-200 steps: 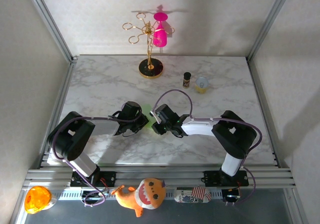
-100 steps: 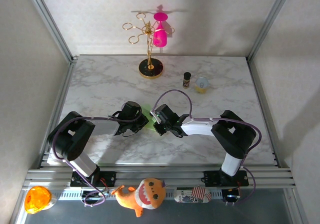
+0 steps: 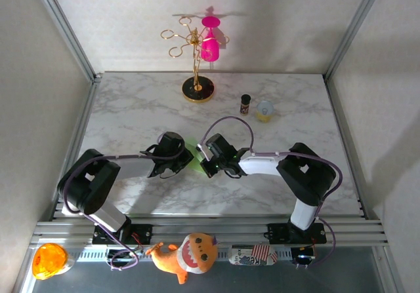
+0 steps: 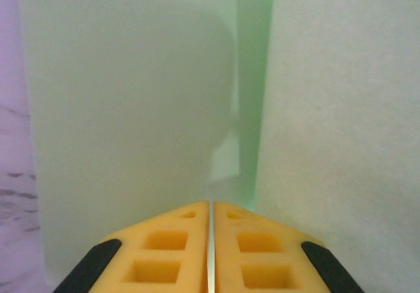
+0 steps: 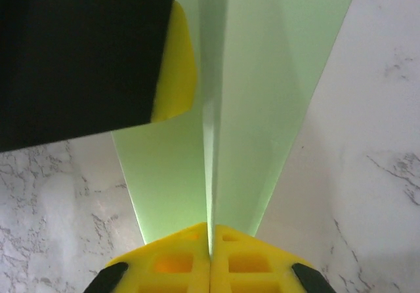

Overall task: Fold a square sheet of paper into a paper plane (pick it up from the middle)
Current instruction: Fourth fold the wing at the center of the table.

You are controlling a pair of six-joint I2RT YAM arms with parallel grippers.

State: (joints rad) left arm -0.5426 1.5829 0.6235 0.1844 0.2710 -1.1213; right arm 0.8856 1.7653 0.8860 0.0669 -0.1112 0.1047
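Observation:
The square sheet of paper shows as a folded pale green paper plane (image 3: 194, 151), held just above the marble table (image 3: 131, 109) between both arms. In the right wrist view the paper plane (image 5: 256, 109) is a long narrow wedge. Its centre ridge runs straight into my right gripper (image 5: 210, 230), which is shut on it. My left gripper (image 4: 210, 205) is nearly shut over the pale green paper (image 4: 131, 109) beside the ridge, holding nothing. Its yellow finger (image 5: 178, 77) shows at the upper left of the right wrist view. From above, the left gripper (image 3: 185, 156) and right gripper (image 3: 204, 162) face each other closely.
A gold stand (image 3: 196, 86) carrying a pink cup (image 3: 210, 46) is at the back. A small dark bottle (image 3: 245, 103) and a yellow-white cup (image 3: 264, 111) sit at the back right. A plush toy (image 3: 187, 253) and an orange ball (image 3: 49, 259) lie beyond the near edge.
My right gripper has closed onto the paper's centre ridge and edged slightly left. The left gripper has moved up slightly.

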